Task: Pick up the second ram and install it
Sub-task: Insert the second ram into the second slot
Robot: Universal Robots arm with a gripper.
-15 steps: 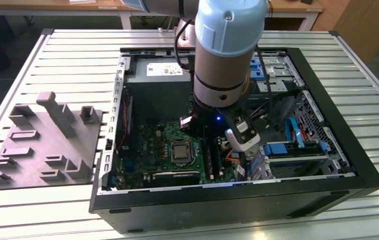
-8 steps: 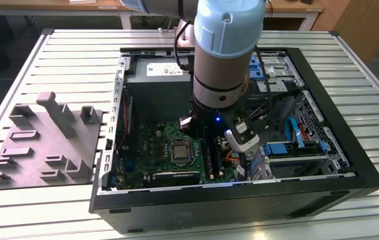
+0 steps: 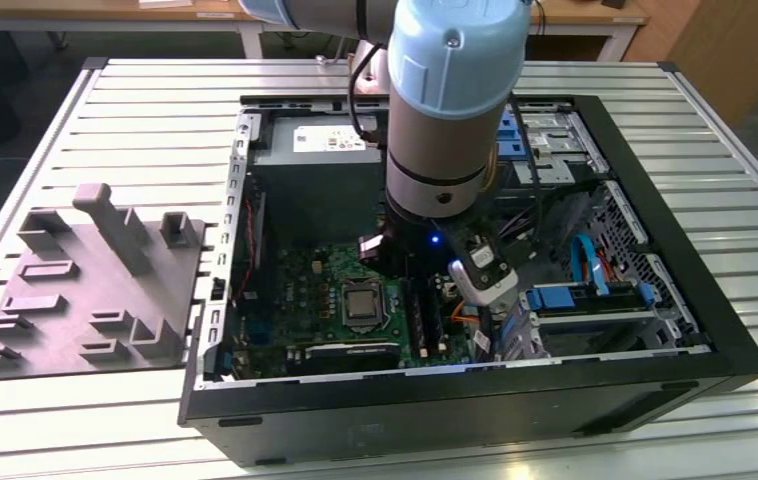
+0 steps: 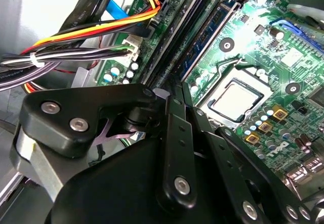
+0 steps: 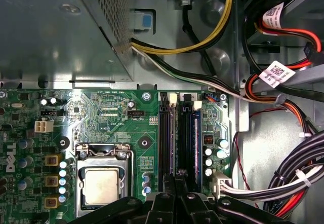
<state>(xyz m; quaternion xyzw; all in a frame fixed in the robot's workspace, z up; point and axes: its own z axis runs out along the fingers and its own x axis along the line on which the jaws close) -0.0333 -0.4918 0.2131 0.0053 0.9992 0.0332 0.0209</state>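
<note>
A dark blue-green ram stick stands seated in the outermost memory slot, the one nearest the cable bundle. I cannot tell whether it is the second ram. Beside it lie black memory slots. My gripper hangs low inside the computer case, over one end of these slots. Its black fingers are drawn together, and I see no stick between the tips. In the exterior view the gripper sits under the arm's wrist, above the green motherboard.
The silver processor socket lies beside the slots. Coloured cable bundles run close by on the other side. A metal power supply box and a drive cage crowd the case. A grey fixture tray rests at the exterior view's left.
</note>
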